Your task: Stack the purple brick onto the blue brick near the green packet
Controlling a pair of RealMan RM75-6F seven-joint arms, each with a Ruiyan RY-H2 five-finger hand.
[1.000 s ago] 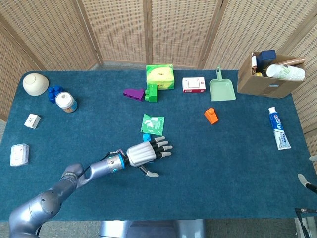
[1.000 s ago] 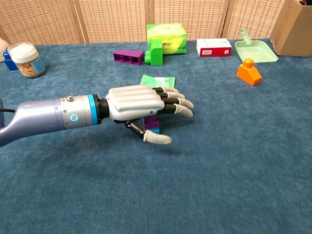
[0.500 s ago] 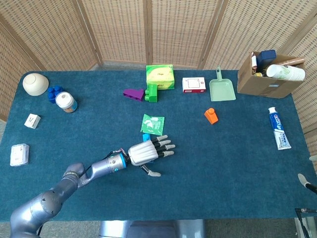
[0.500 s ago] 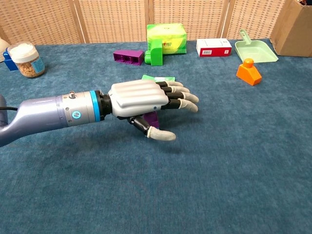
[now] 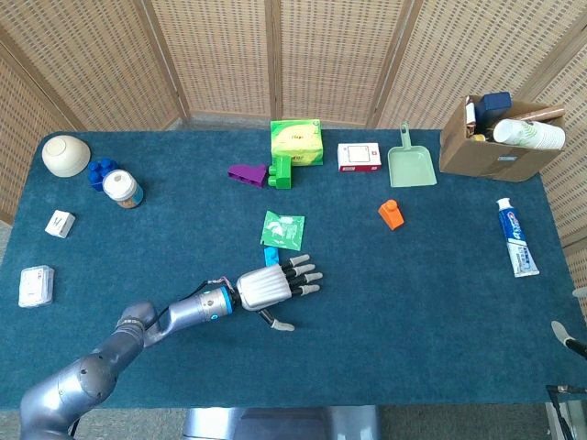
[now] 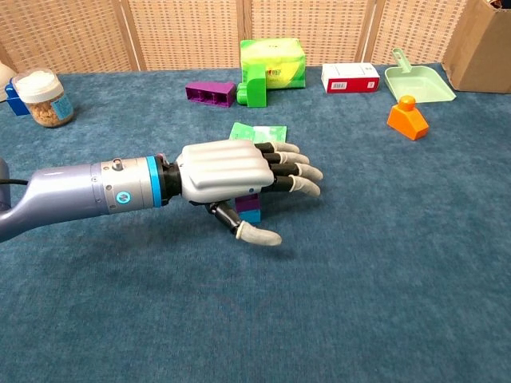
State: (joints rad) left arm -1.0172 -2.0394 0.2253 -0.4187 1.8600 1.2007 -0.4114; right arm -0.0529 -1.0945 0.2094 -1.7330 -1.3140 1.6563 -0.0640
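The blue table (image 5: 431, 302) fills both views. The left arm (image 6: 80, 195) enters from the lower left, and the left hand (image 6: 231, 171) lies flat at centre frame, palm down, fingers (image 6: 299, 171) extended and slightly apart, thumb (image 6: 251, 233) splayed toward the camera, holding nothing. Compared with half a second earlier, the hand has drawn slightly left and lowered, so a purple-over-blue stack shows again beneath it. The right hand is only partly in view, at the right edge of the head view. The purple brick (image 6: 247, 199) sits on the blue brick (image 6: 251, 215), the pair just below the green packet (image 5: 282, 229); the head view shows only a blue corner. In the upper centre lie a second purple brick (image 5: 246, 173), a green brick (image 5: 281, 171) and a green box (image 5: 296, 141). No writing on any item can be read.
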